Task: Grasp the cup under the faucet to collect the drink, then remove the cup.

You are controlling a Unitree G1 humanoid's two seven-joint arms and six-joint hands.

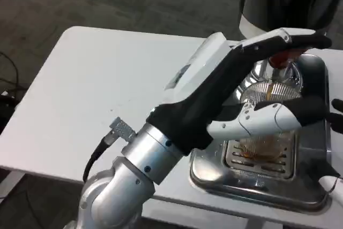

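**Operator:** Fingers (300,38) of my left hand (252,79) are stretched long toward three o'clock, one above and one below, with the clear cup (270,97) standing lower down. From this head view I can't tell whether they actually press the cup wall or bracket it at all.

**Observer:** Where's the cup relative to the spout?

**Operator:** It stands on the slotted grate (261,156) of the steel drip tray (257,191), at about three o'clock in the view, right beneath the red-tipped faucet (282,60). Through the wall I see an amber tint, which looks like drink already inside, though glare makes the level hard to read.

**Observer:** And your other hand?

**Operator:** Right hand (336,124) is only dark fingertips and a black-and-white thumb at the three o'clock edge, so its pose is beyond me.

**Observer:** How far along would you say we are?

**Operator:** My judgement: the cup is placed under the faucet, and collecting is under way or close to finished. What's left is getting a firm hold, then drawing the cup out from under the spout and off the tray without tipping it. The white table (86,89) at nine o'clock would take it.
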